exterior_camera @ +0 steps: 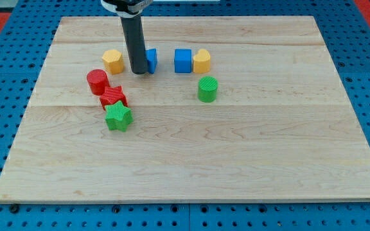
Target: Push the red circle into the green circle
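The red circle stands on the wooden board at the view's left. The green circle stands well to its right, past the middle. My tip rests on the board above and to the right of the red circle, apart from it. The rod hides part of a blue block just behind it.
A red star touches the red circle's lower right, with a green star just below it. A yellow block sits left of the rod. A blue cube and a yellow block sit above the green circle.
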You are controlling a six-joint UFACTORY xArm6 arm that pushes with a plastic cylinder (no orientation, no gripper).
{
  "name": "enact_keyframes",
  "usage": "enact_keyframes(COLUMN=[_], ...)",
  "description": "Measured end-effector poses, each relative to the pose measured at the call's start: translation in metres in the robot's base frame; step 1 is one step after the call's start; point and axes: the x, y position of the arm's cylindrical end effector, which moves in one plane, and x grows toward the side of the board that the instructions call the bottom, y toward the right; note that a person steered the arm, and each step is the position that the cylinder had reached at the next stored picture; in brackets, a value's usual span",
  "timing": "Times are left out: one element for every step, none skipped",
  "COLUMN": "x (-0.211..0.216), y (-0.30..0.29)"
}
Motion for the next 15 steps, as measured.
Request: enact_keyframes(x=[0.011,0.018,0.018,0.031,0.047,0.06,0.06,0.06,0.061,0.066,0.093,0.139,0.17,0.174,0.177], y=[-0.001,-0.013,-0.035,-0.045,-0.051,-0.059,-0.062,-0.06,-0.022,0.026,0.077,0.107,0.102,0.063,0.009])
